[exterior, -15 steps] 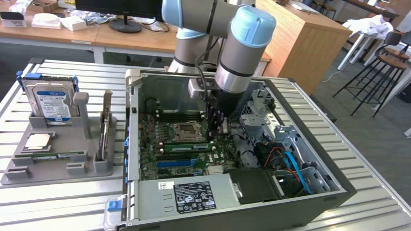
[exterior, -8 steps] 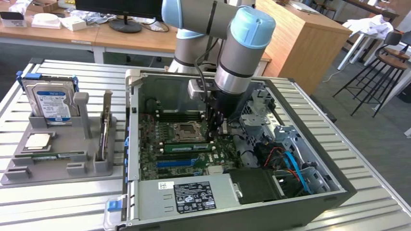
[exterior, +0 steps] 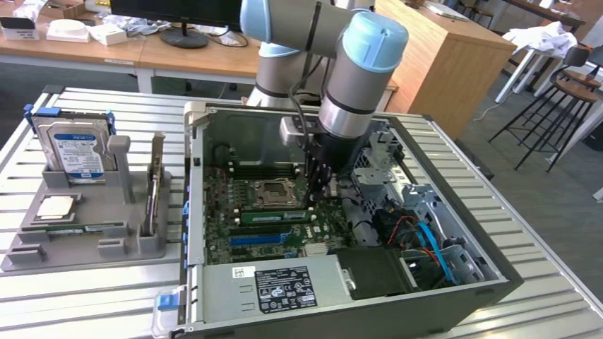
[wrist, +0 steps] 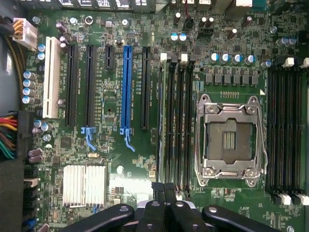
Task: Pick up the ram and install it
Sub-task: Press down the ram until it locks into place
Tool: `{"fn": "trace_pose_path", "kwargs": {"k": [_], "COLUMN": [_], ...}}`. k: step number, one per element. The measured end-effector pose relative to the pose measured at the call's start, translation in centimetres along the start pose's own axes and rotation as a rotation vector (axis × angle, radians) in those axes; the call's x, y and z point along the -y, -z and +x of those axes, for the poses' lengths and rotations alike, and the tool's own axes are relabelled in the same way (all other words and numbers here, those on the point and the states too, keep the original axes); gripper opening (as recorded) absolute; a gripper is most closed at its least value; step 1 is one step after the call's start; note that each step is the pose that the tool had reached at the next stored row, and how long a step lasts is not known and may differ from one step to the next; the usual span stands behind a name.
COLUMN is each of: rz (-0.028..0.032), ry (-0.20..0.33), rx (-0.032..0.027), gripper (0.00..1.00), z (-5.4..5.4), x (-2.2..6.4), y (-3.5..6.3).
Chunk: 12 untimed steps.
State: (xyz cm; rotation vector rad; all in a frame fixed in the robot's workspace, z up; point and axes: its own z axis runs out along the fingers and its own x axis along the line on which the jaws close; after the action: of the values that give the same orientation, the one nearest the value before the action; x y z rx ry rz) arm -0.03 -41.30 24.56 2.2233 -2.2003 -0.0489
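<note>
1. the ram lies lengthwise in the memory-slot bank of the motherboard, between the cpu socket and the blue expansion slot. whether it is fully seated cannot be told.
2. the gripper stands upright inside the case, just above the ram's end toward the exterior view's right. whether it touches the ram cannot be told.
3. gripper state: closed. in the wrist view, the two fingertips sit drawn together side by side, at the end of the slot bank beside the cpu socket.
4. the motherboard is mounted in an open computer case, which rests on a slatted metal table.
5. to the exterior view's left of the case, well apart from the gripper, a grey tray holds a second green stick lying flat and a hard drive standing upright.
</note>
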Motion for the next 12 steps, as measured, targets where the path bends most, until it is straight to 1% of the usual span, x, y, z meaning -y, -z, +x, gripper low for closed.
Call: {"fn": "trace_pose_path", "kwargs": {"k": [8,12], "rz": [0.0,0.0], "ry": [0.001,0.0], "rx": [0.0001,0.0001], "gripper": [0.1,0.1], "z": [0.0,0.02], "x": [0.47,0.49], "y": [0.02,0.02]}}
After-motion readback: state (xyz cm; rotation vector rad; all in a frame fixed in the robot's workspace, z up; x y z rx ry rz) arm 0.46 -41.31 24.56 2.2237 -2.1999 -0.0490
